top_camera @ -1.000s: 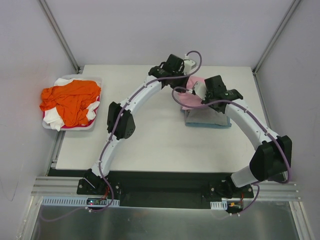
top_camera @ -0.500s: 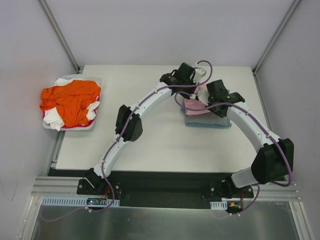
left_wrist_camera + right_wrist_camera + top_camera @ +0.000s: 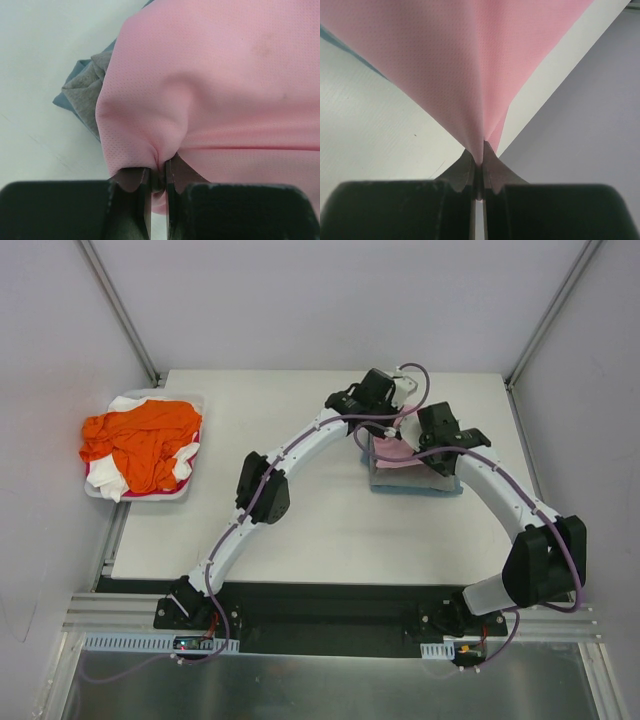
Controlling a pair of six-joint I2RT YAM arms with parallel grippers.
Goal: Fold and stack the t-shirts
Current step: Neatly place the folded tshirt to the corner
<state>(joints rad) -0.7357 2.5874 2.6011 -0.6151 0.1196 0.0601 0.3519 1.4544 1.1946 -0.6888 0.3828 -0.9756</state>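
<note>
Far left, beside the pale table (image 3: 300,530), a shallow light-coloured tray (image 3: 150,496) holds a crumpled orange cotton t-shirt (image 3: 140,440) heaped over a rumpled white one (image 3: 108,483). Neither is folded, and no gripper is near them.

Toward the middle, my left gripper (image 3: 158,175) has its fingers closed almost completely, with only a pinch of the light pink fine-knit t-shirt (image 3: 225,90) between them. The cloth bunches into a small pucker at the tips and spreads away smoothly beyond. Under it, at its left edge, a folded grey t-shirt (image 3: 82,95) on top of a blue one peeks out, flat on the table.

From above, the pink shirt lies over that grey and blue stack at the far right of the table, with both wrists crowded over it.

On the right, my right gripper (image 3: 478,160) is likewise nearly closed on a thin edge of the same pink shirt, and the fabric fans out from the tips in a taut wedge.

I judge this cloth light, limp and a bit stretchy. It won't hold a shape, it sags between two grips, and it could slide out of such a shallow pinch. Edges and corners are the places to hold, spread wide enough to keep the span flat as it settles onto the stack.
</note>
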